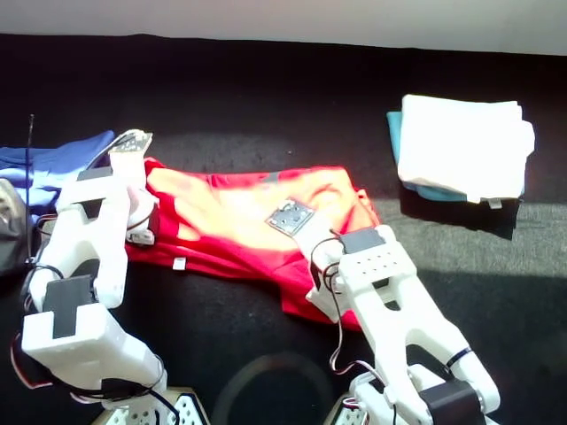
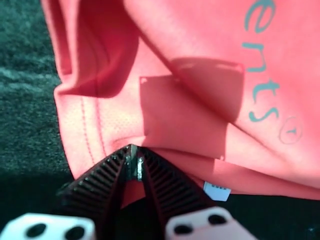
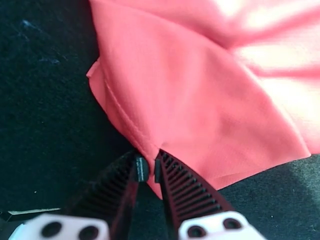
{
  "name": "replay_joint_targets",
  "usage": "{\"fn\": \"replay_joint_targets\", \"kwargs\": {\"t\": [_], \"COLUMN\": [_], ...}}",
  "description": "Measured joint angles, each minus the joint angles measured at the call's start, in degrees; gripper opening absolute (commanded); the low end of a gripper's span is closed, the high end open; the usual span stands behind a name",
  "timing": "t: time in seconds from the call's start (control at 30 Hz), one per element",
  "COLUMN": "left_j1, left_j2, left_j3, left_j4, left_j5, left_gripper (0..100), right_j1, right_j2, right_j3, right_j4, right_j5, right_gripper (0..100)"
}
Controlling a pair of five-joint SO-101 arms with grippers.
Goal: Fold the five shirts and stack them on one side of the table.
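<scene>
A red shirt [image 1: 239, 221] lies spread across the middle of the black table. My left gripper [image 2: 134, 167] is shut on the red shirt [image 2: 190, 90] at its hem on the left side, near a small white tag [image 2: 216, 189]. My right gripper [image 3: 148, 169] is shut on the red shirt [image 3: 200, 110] at a near corner of the fabric. In the high view the left arm [image 1: 89, 239] sits over the shirt's left end and the right arm [image 1: 381, 283] over its near right part. Folded white and teal shirts [image 1: 462, 146] are stacked at the far right. A blue shirt [image 1: 53, 164] lies at the far left.
The table [image 1: 266, 97] is covered in black cloth, with open room along the far side and between the red shirt and the folded stack. A dark object [image 1: 11, 221] sits at the left edge beside the blue shirt.
</scene>
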Motion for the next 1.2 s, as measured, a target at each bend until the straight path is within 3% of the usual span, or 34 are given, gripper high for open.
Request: {"fn": "replay_joint_targets", "kwargs": {"t": [0.1,0.37,0.63,1.2], "left_j1": [-0.97,-1.58,-1.58,-1.49], "left_j2": [0.0,-2.37,-2.46,-3.69], "left_j3": [-0.44,1.49,1.93,4.66], "left_j4": [0.18,0.0,-0.97,-4.22], "left_j5": [0.0,0.0,0.0,0.0], "left_gripper": [1,1,1,1], "right_j1": [0.0,0.18,-7.47,-7.65], "right_j2": [-0.09,-8.09,-6.15,10.81], "right_j3": [0.0,-1.93,5.8,6.68], "right_j4": [2.55,9.05,0.79,-11.78], "right_j5": [0.0,0.0,-1.93,-2.73], "right_gripper": [17.3,17.4,17.7,16.9]}}
